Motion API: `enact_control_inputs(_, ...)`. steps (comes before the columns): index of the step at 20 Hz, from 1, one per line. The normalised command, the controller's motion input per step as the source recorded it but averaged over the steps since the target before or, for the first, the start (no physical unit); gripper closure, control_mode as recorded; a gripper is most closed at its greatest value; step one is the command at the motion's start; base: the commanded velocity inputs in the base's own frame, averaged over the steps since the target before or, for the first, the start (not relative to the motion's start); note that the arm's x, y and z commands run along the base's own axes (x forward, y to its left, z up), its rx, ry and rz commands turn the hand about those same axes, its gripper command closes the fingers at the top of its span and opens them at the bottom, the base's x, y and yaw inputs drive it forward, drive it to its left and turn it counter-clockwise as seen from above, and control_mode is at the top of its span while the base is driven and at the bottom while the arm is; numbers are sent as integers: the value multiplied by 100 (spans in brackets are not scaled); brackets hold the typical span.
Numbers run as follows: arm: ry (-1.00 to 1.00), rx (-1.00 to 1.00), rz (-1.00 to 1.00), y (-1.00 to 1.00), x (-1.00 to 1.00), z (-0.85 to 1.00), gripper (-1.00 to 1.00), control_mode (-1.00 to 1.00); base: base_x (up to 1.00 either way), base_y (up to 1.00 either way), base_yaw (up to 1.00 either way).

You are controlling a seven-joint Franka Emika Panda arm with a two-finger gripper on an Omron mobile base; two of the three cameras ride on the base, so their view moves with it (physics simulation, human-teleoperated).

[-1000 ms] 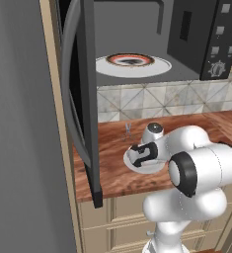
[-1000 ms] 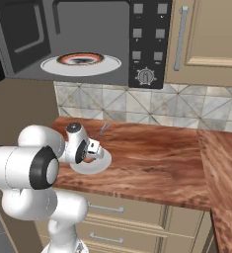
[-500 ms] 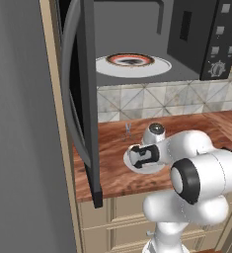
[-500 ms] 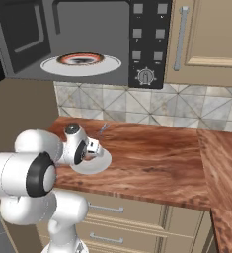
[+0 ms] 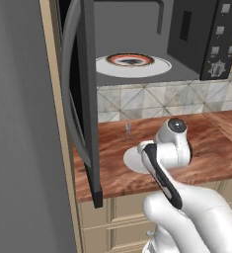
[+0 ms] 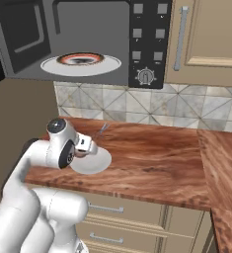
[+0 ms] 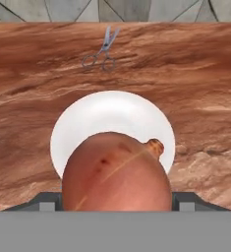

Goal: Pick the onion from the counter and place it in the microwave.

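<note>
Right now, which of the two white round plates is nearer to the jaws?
The plain white round plate on the wooden counter, directly under the reddish-orange onion at the jaws. The other, the red-rimmed white plate, lies higher up inside the open dark microwave.

Hand view: onion [image 7: 116,172] fills the near field, its lower part cut off at the bottom; it hides the near half of the white plate [image 7: 112,115], but the fingertips show on both sides of the onion, closed on it. Left base view: arm's wrist covers most of the plate [image 5: 132,159] and the onion. Right base view: gripper [image 6: 86,148] too small to tell open/closed. Scissors [image 6: 102,130] only a thin sliver there. Microwave [image 5: 137,39] cut by top edge; table [image 6: 157,163] cut off at right.
</note>
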Motion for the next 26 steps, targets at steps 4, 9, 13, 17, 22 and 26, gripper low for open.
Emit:
enact_control_inputs(4,-6,0,9,-16,-100,100,100,-100,0,0,0)
enact_control_inputs(9,-14,0,7,-7,-93,100,100,-100,0,0,0)
enact_control_inputs(13,-5,0,3,0,-46,100,100,-100,0,0,0)
enact_control_inputs(17,1,1,1,0,-19,100,100,-100,0,0,0)
enact_control_inputs(22,-30,0,0,13,12,89,100,-100,0,0,0)
enact_control_inputs(26,-47,0,0,7,34,60,100,-100,0,0,0)
